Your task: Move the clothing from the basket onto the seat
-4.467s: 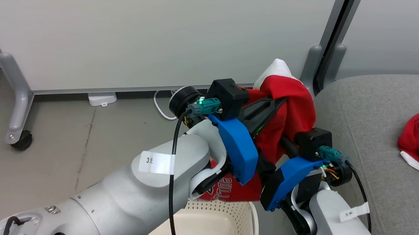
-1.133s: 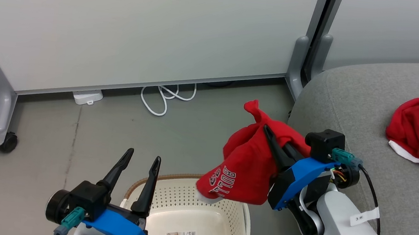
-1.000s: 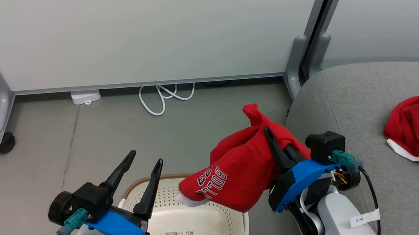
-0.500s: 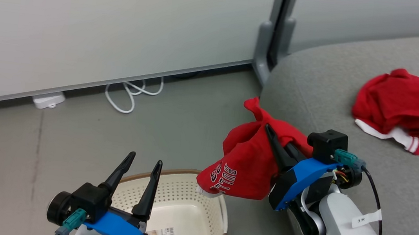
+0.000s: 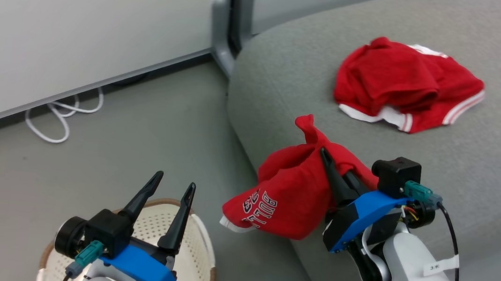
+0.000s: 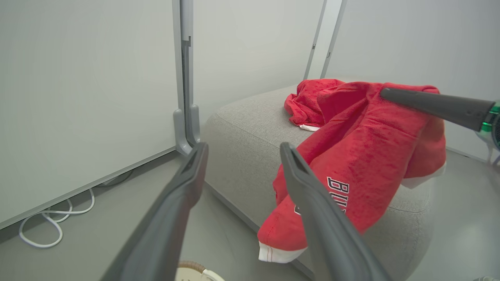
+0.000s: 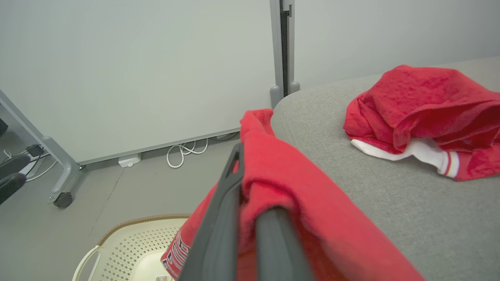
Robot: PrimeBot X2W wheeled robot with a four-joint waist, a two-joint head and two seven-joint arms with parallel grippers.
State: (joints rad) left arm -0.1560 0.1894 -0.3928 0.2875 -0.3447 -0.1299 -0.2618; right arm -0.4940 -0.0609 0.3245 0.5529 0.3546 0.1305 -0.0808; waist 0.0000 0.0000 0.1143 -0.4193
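Right gripper (image 5: 327,157) clamped on red BULLS garment (image 5: 286,196) at near corner of the seat (image 5: 296,70); left gripper (image 5: 175,180) holds nothing, fingers spread apart.
BULLS garment is draped over the right gripper's fingers, with its lettered end and white hem hanging off the seat's edge on the floor side; can't tell if it touches the seat. Second red garment (image 5: 403,82), white trim, lies crumpled on top of the seat, further in and well apart from the held one. Basket (image 5: 201,248) is on the floor off the seat's corner, under the left gripper. White cable (image 5: 61,115) lies on the floor beyond the seat's end.
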